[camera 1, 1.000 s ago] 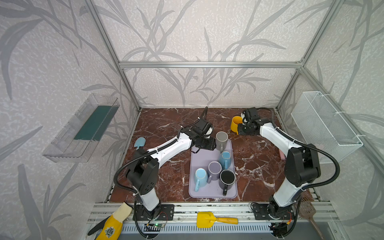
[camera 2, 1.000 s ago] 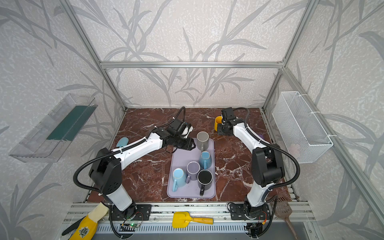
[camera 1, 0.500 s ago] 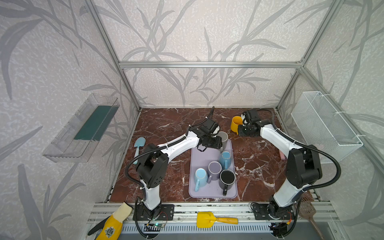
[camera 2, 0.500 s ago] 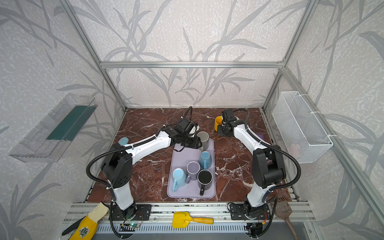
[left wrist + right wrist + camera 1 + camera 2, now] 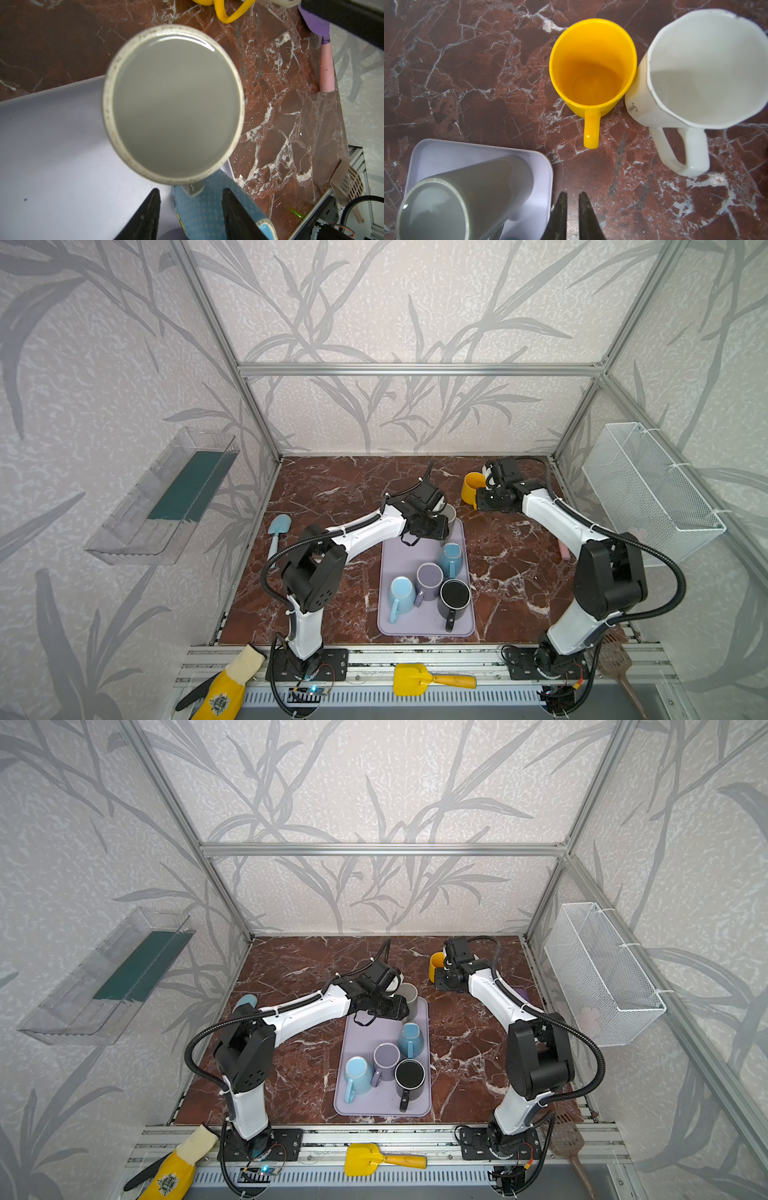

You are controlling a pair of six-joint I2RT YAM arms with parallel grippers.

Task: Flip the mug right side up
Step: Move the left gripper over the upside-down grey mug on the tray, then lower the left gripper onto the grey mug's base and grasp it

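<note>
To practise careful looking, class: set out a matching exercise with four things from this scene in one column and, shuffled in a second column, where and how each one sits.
Things:
1 grey mug
2 yellow mug
3 black mug
4 yellow scoop

Places:
a on the front rail
b mouth up on the marble table, beside the white mug
c base up at the far end of the tray
d base up at the near end of the tray

Pairs: 1-c, 2-b, 3-d, 4-a
</note>
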